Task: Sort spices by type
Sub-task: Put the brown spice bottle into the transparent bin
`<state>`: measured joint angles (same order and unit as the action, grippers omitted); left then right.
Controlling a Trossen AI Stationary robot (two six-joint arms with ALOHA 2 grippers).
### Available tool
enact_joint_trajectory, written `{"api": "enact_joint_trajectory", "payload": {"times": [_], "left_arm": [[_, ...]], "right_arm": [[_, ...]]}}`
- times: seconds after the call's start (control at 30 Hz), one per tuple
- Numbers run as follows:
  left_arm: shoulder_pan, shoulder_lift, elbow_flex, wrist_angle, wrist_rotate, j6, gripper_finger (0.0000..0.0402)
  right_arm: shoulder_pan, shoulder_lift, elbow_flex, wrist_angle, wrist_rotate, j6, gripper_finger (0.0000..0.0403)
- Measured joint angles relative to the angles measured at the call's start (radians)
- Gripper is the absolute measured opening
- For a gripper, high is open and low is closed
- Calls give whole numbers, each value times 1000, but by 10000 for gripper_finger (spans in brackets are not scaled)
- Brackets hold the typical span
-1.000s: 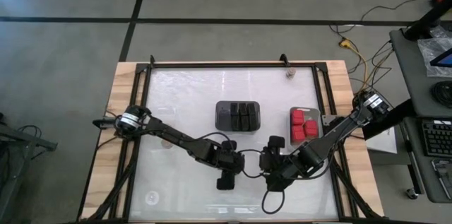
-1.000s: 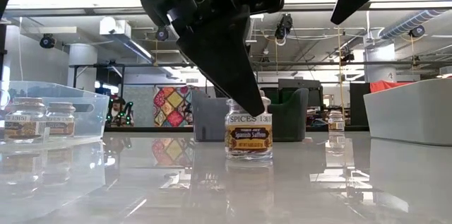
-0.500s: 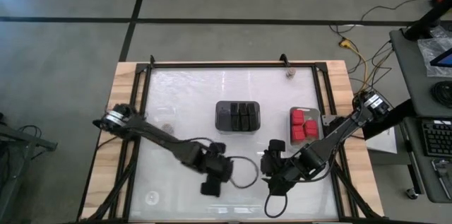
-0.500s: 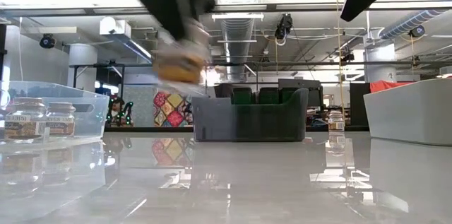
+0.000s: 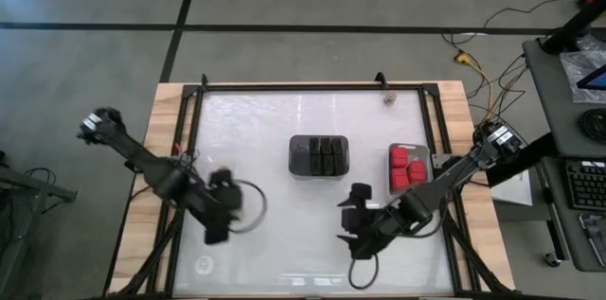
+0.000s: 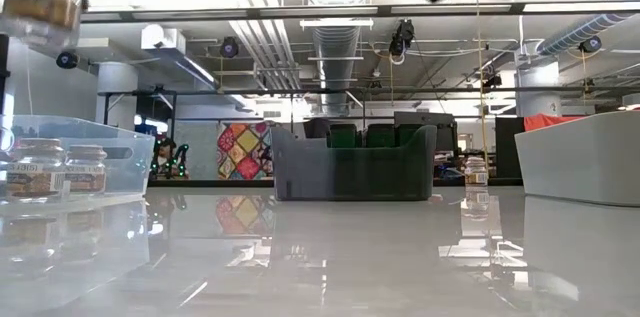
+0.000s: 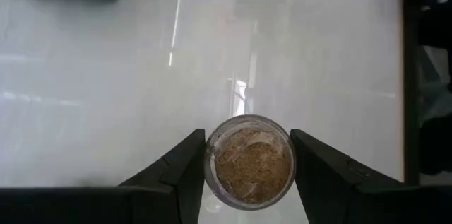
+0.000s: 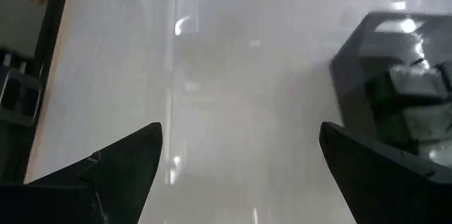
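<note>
**Jar aloft, bound for the clear tray**

The left claw [image 7: 247, 174] is pinching a small round jar [image 7: 248, 159] of tan spice, one dark finger on each side of its glass wall, so the jar hangs upright and its contents stay level. In the low view the same jar [image 6: 42, 4] sits high above the surface [image 5: 312, 243], well clear of it, and almost over the clear tray [image 6: 75, 152] where two like jars [image 6: 60, 167] already stand. That tray is the landmark: the carried jar is above and just to the near side of it, which suggests it is meant to join its own kind there.

Far from the clear tray, toward the middle of the surface, the dark tray [image 5: 318, 155] holds the grey-black blocks [image 5: 325, 153]; farther still, the red blocks [image 5: 406, 167] lie grouped in their own tray.

The right claw [image 8: 240, 160] hangs with fingers spread wide and nothing between them, in front of the dark tray, probably waiting out of the way.
</note>
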<state>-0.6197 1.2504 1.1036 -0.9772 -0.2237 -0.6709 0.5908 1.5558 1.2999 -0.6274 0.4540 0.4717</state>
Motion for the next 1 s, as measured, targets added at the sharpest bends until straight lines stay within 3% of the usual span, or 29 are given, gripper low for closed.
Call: {"api": "enact_joint_trajectory", "payload": {"times": [0.2,0.33,0.43,1.0], "left_arm": [[0,-253,-153,-158,-2,-74,162],[0,-362,-189,-297,-6,-110,162],[0,-415,-216,-305,-32,-108,162],[1,-422,-427,-187,-26,-99,162]], "right_arm": [[-77,0,0,125,3,-29,373],[-112,0,0,162,21,-32,373],[-133,0,0,197,30,-44,373],[-210,0,0,305,45,-124,373]]}}
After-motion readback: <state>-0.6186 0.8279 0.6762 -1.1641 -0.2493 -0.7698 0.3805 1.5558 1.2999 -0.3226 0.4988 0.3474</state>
